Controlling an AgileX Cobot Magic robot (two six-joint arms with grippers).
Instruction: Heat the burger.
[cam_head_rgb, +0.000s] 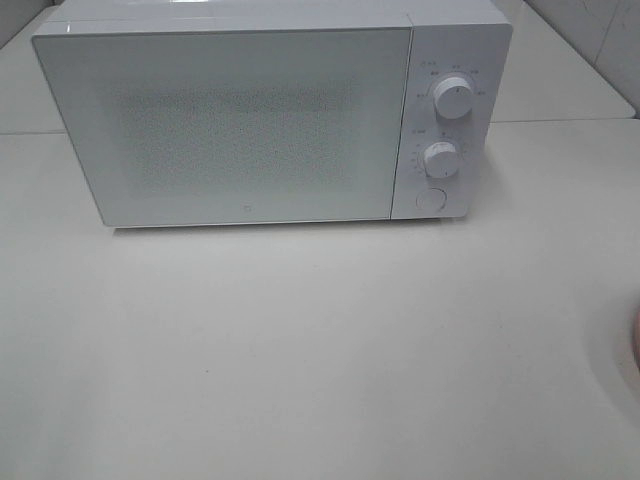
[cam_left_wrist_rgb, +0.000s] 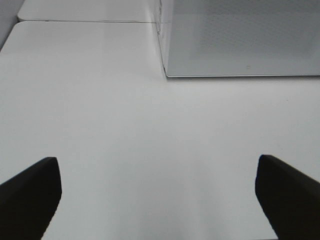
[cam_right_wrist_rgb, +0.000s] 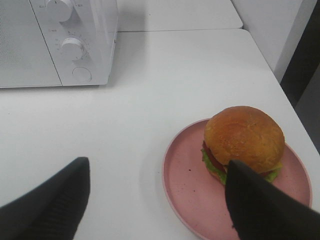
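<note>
The burger (cam_right_wrist_rgb: 243, 137), golden-brown bun over green lettuce, sits on a pink round plate (cam_right_wrist_rgb: 187, 182) in the right wrist view, to the right of the microwave. My right gripper (cam_right_wrist_rgb: 157, 197) is open above the table, one finger in front of the burger's near edge, nothing between the fingers. My left gripper (cam_left_wrist_rgb: 157, 192) is open over bare table in front of the microwave's left corner. A white microwave (cam_head_rgb: 250, 115) stands at the back with its door shut. In the exterior high view only a sliver of the pink plate (cam_head_rgb: 636, 340) shows at the right edge; neither gripper shows there.
The microwave has two round knobs (cam_head_rgb: 453, 98) (cam_head_rgb: 440, 157) and a round button (cam_head_rgb: 431, 198) on its right panel. A wall (cam_right_wrist_rgb: 270, 25) and the table's right edge lie close beyond the plate. White table (cam_head_rgb: 300, 350) spreads in front.
</note>
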